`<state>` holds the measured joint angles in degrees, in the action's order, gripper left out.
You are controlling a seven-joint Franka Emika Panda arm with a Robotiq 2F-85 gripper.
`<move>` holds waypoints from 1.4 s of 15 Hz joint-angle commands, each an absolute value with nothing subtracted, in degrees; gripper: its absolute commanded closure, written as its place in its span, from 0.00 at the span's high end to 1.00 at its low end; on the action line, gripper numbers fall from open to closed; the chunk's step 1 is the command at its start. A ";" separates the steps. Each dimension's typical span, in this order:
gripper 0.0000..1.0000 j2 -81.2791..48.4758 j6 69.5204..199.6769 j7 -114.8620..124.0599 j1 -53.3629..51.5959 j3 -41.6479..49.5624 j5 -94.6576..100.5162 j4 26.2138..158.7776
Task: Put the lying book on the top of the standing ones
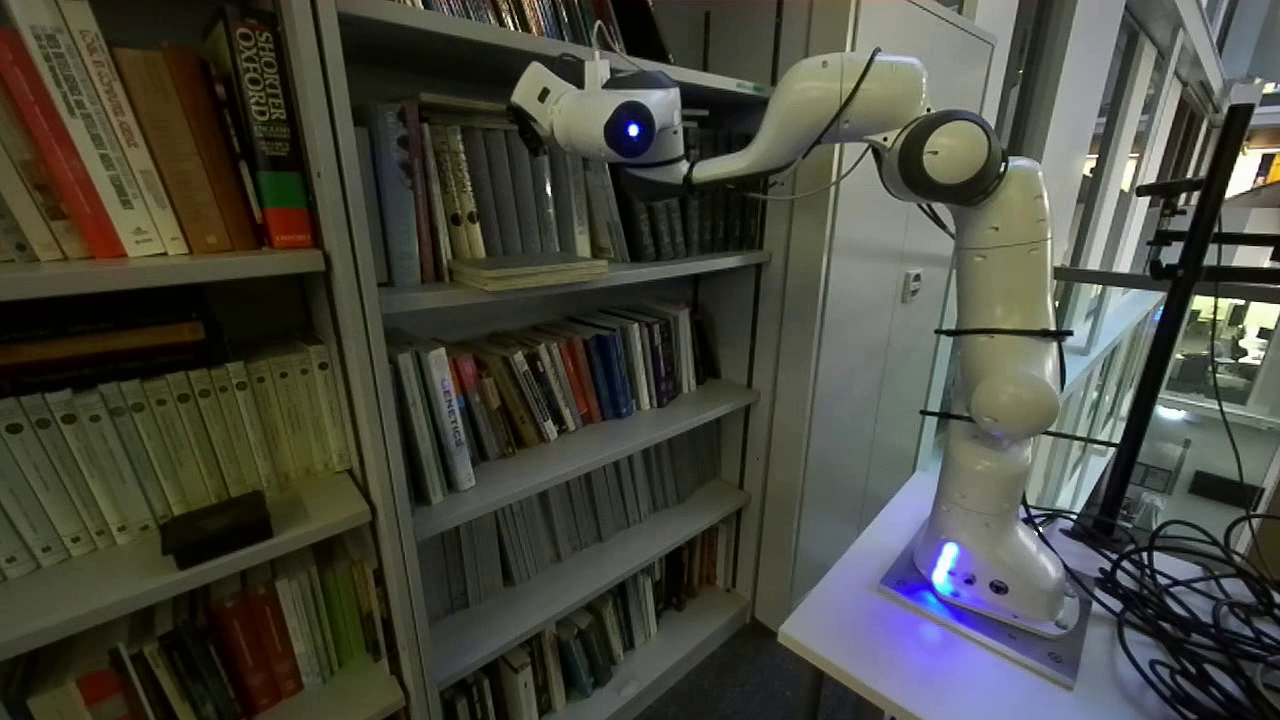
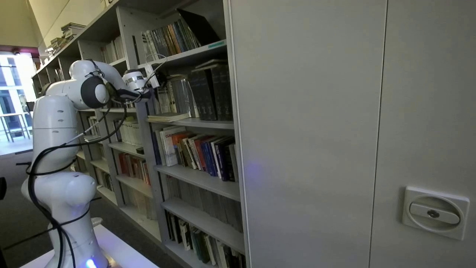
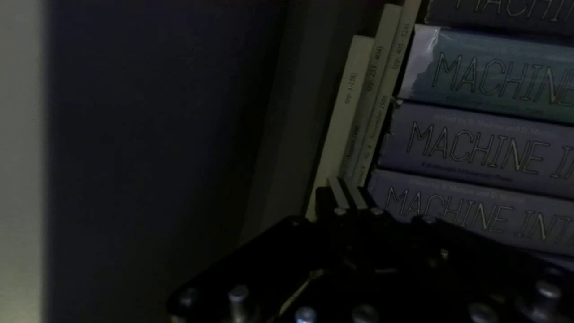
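Gripper, closed on itself with nothing seen between its tips, points at thin volumes lying flat across the tops of the standing books; whether it touches them, I cannot tell. Held so narrow, it would suit a nudge or a retreat, not a carry. The row is packed close, a few books leaning, and so makes a ledge for whatever lies above. At its foot a flat pile rests on the shelf, reaching the front lip and seemingly past it, which leaves an edge to catch. Which of the two the task means takes judgement: likely the thin volumes, already up, since the gripper is right there; if the pile, it has yet to be raised. The shelf above caps the space over the row. In the wrist view, which seems turned sideways, a dark gap parts the thin volumes from a pale band, probably that upper lip. Straight withdrawal toward the front looks unobstructed; rising first could scrape the lip.
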<state>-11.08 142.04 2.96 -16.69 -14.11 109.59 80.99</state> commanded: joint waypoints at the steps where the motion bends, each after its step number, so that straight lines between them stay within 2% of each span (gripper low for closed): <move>1: 0.00 -12.86 141.56 0.50 -17.13 -13.63 110.58 77.78; 10: 0.00 -9.15 147.85 2.31 -17.78 -15.24 110.41 81.75; 21: 0.00 -11.09 155.07 0.70 -19.35 -16.72 111.04 78.13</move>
